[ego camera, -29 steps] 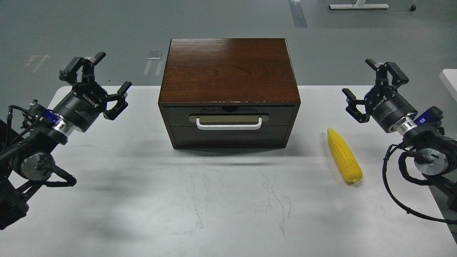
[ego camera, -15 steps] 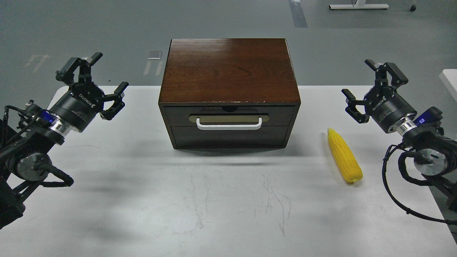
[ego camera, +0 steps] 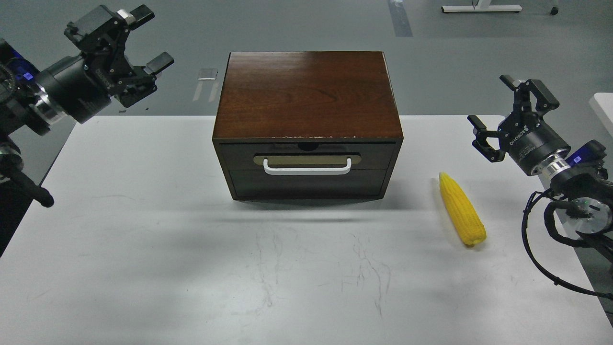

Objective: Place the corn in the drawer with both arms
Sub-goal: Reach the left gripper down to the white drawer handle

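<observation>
The yellow corn [ego camera: 462, 209] lies on the white table [ego camera: 143, 268], right of the reddish-brown wooden box [ego camera: 306, 100]. The drawer [ego camera: 306, 155] in the box front is shut, its white bar handle [ego camera: 306, 168] facing me. My left gripper [ego camera: 143, 40] is open and empty, raised at the far left, well left of the box. My right gripper [ego camera: 507, 108] is open and empty, above the table's right edge, up and right of the corn.
A plain dark panel [ego camera: 306, 184] without a handle sits below the drawer. Grey floor lies beyond the table's far edge. A white table corner [ego camera: 604, 108] shows at the far right.
</observation>
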{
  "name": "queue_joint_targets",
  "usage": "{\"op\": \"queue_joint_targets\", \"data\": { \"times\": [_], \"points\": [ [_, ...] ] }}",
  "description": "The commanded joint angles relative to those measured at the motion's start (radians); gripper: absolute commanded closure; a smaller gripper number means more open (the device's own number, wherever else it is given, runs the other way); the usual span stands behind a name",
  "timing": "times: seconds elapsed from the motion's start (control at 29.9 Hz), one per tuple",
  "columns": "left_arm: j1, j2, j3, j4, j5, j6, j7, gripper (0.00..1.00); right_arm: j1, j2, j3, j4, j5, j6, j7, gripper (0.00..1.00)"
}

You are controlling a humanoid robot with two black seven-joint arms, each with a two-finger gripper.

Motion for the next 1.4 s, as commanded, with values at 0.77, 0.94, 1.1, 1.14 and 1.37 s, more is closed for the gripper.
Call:
{"op": "queue_joint_targets", "data": {
  "times": [0.77, 0.94, 1.1, 1.14, 1.37],
  "points": [
    [-0.714, -0.471, 0.686, -0.063, 1.331, 0.000, 0.001, 0.02, -0.009, -0.064, 0.011, -0.001, 0.000, 0.001, 0.000, 0.00],
    [-0.753, -0.530, 0.772, -0.023, 1.387, 0.000, 0.001, 0.02, -0.013, -0.065, 0.011, -0.001, 0.000, 0.001, 0.000, 0.00],
    [-0.776, -0.566, 0.809, 0.006, 1.397, 0.000, 0.001, 0.02, -0.016, -0.064, 0.011, -0.001, 0.000, 0.001, 0.000, 0.00],
    [-0.776, -0.574, 0.813, 0.021, 1.414, 0.000, 0.001, 0.02, -0.016, -0.064, 0.011, -0.001, 0.000, 0.001, 0.000, 0.00],
    [-0.773, -0.580, 0.861, 0.032, 1.425, 0.000, 0.001, 0.02, -0.018, -0.064, 0.011, -0.003, 0.000, 0.000, 0.000, 0.00]
  ]
}}
